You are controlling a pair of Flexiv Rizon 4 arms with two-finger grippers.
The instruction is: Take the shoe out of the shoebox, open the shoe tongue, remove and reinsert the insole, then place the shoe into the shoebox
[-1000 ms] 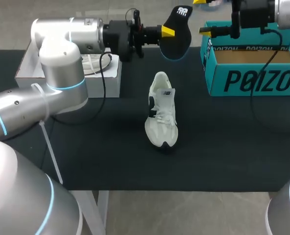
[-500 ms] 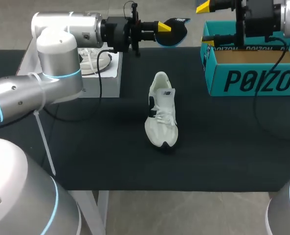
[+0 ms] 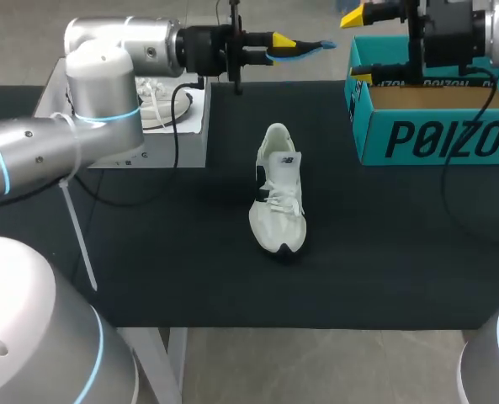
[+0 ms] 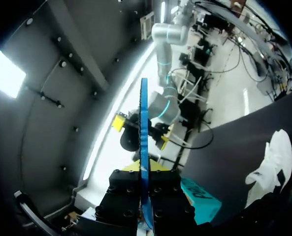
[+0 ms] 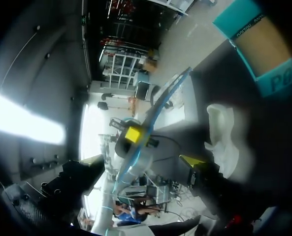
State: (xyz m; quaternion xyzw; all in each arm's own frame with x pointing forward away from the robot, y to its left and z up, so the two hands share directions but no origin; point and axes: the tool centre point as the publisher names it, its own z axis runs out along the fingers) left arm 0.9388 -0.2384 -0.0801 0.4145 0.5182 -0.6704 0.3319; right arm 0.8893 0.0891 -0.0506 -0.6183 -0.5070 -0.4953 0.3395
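Big black lettering runs across the front wall of the teal shoebox point(image 3: 434, 139), just below the right hand point(image 3: 357, 46); a small logo sits on the tongue of the shoe point(image 3: 276, 198).

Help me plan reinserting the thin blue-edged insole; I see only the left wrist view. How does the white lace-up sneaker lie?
Observer: The white lace-up sneaker stands sole-down in the middle of the black table, toe toward the near edge.
Operator: And the teal cardboard shoebox?
Observer: The teal cardboard shoebox sits open at the table's right; its visible brown inside is bare.
Operator: Where is the right gripper?
Observer: The right gripper hangs open by the box's far left corner.
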